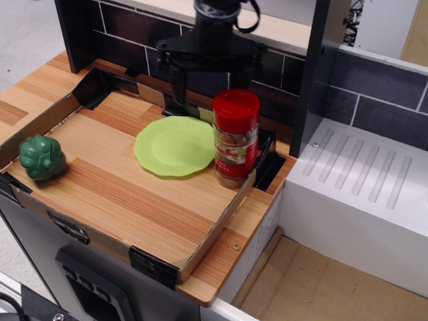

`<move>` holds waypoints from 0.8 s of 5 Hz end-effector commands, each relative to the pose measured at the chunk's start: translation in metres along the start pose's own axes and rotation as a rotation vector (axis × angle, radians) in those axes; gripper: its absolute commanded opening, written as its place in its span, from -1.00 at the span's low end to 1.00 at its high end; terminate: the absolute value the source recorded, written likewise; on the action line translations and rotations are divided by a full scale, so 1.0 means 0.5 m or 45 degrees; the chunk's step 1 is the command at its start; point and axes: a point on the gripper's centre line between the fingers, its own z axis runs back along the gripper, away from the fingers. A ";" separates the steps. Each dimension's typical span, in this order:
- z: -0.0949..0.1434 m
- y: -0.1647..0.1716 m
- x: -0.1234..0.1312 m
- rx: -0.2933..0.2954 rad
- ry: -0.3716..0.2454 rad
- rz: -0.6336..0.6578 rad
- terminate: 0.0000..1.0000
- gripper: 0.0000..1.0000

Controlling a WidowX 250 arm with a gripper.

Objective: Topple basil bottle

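Observation:
The basil bottle (pixel 235 137) stands upright at the right edge of the wooden tray, its red cap on top and a red-and-white label on its side. It touches the right rim of the green plate (pixel 175 145). My black gripper (pixel 210 83) hangs open just behind and above the bottle's cap, up and to its left. Its left finger (pixel 175 85) is in plain sight. Its right finger is partly hidden behind the cap. It holds nothing.
A green toy pepper (pixel 41 157) lies at the tray's left edge. The wooden tray (pixel 127 194) has low cardboard walls. A dark tiled wall runs behind, a black post (pixel 314 73) stands to the right, and a white drainboard (pixel 361 180) lies beyond it.

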 end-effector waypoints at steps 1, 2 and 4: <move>0.062 -0.054 -0.022 -0.127 -0.136 -0.033 -1.00 1.00; 0.068 -0.065 -0.031 -0.142 -0.134 -0.036 -1.00 1.00; 0.062 -0.058 -0.050 -0.088 -0.097 -0.085 -1.00 1.00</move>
